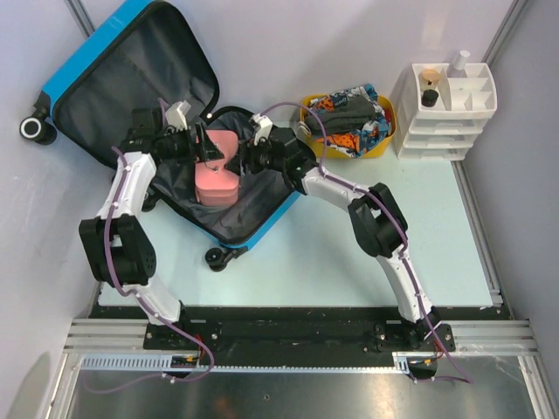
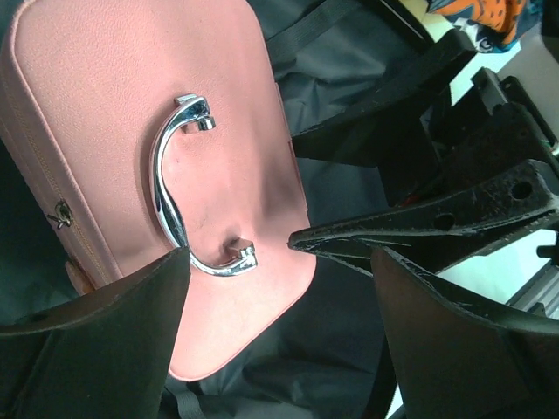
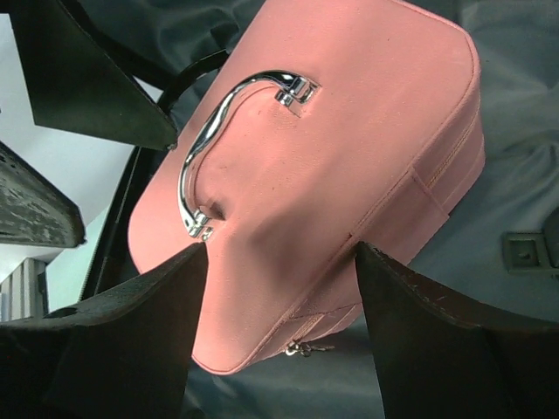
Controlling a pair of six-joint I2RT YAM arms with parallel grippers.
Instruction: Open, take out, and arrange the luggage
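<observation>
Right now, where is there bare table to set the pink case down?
Widest bare table lies right of the right arm, in front of the yellow tub and white drawers. A narrower strip runs between the luggage and the near edge. Crowded: inside the luggage, left end effector and right end effector at the pink case.

Pale blue-green tabletop (image 1: pixel 349 262) under me, evenly lit. Plain white wall panels (image 1: pixel 349 44) beyond, aluminium posts (image 1: pixel 505 30) at corners. White drawer unit (image 1: pixel 445 122) to my far right. Aluminium rails (image 1: pixel 105 334) along near edge.
</observation>
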